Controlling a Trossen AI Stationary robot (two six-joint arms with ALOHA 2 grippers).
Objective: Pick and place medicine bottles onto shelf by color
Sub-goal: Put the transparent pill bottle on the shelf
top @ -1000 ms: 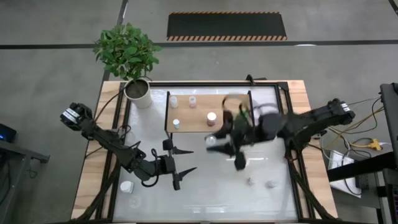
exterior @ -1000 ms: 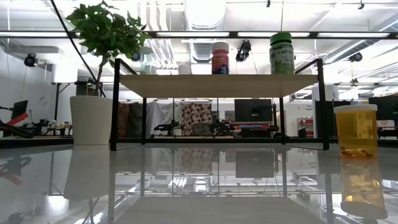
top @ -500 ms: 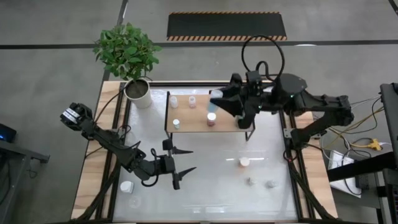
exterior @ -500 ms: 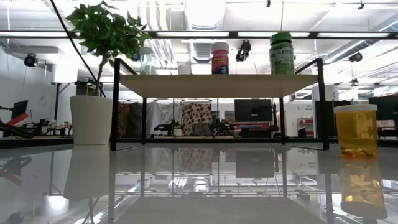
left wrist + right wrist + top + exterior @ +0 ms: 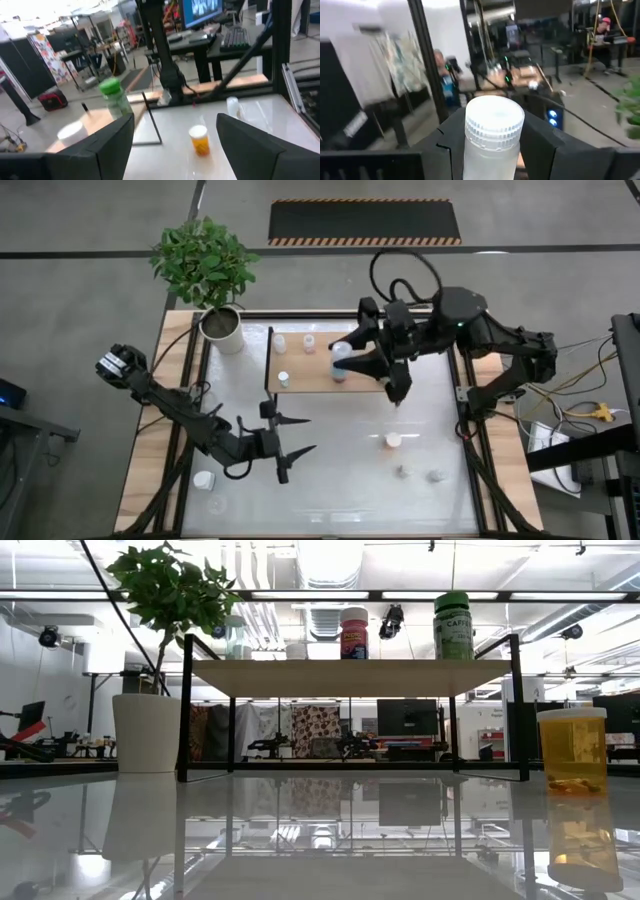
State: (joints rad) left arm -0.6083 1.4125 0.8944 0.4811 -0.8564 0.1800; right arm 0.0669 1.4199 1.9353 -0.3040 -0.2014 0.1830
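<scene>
The right tool (image 5: 343,358) hangs over the shelf (image 5: 310,378), its fingers clamped on a white-capped bottle (image 5: 492,137) held upright above the board's right part. On the shelf stand several small bottles, among them a pinkish one (image 5: 309,343) at the far edge and a white one (image 5: 283,379) at the near left. The left tool (image 5: 290,448) waits with fingers spread over the worktop (image 5: 340,480), near and left of the shelf. An orange bottle (image 5: 393,441) stands on the worktop to the right.

On the shelf (image 5: 318,378) the right end holds a green-capped bottle; small bottles (image 5: 281,341) stand at its left end, near the plant pot (image 5: 222,328).
</scene>
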